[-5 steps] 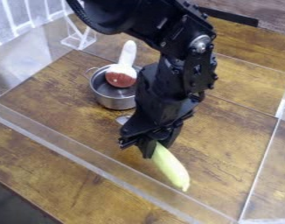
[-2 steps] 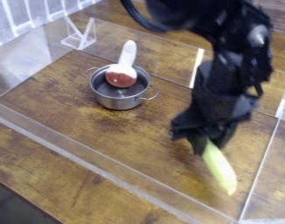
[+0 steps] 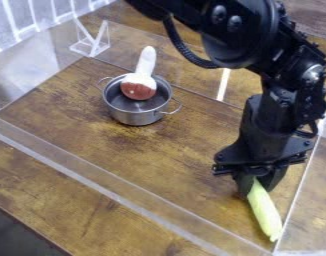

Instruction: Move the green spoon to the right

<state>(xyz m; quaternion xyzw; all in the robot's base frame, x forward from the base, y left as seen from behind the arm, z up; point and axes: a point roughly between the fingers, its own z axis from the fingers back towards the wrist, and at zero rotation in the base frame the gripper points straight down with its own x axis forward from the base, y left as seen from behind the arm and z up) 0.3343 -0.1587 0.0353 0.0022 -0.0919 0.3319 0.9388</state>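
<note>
While the black arm reaches down at the right side of the wooden table (image 3: pixel 72 170), its gripper (image 3: pixel 254 180) points almost straight down and is clamped on the upper end of the green spoon (image 3: pixel 265 211). You only see the yellow-green handle sticking out below the fingers, slanting down toward the bottom-right corner of the view (the silver bowl end isn't visible, I can't tell where it sits). Whether the lower tip of the handle touches the wood or hangs just above it is hard to say from this angle.

Over on the left-centre sits 1 small metal pot (image 3: pixel 136 103) with 2 little side handles. A white-handled utensil (image 3: pixel 142 72) with a red end rests in it, the red part down inside the pot and the white handle leaning out over the far rim. Pot and spoon are well apart.

A clear plastic barrier (image 3: pixel 126 195) runs around the work area, and a small clear stand (image 3: pixel 88 41) sits near the back-left corner.
</note>
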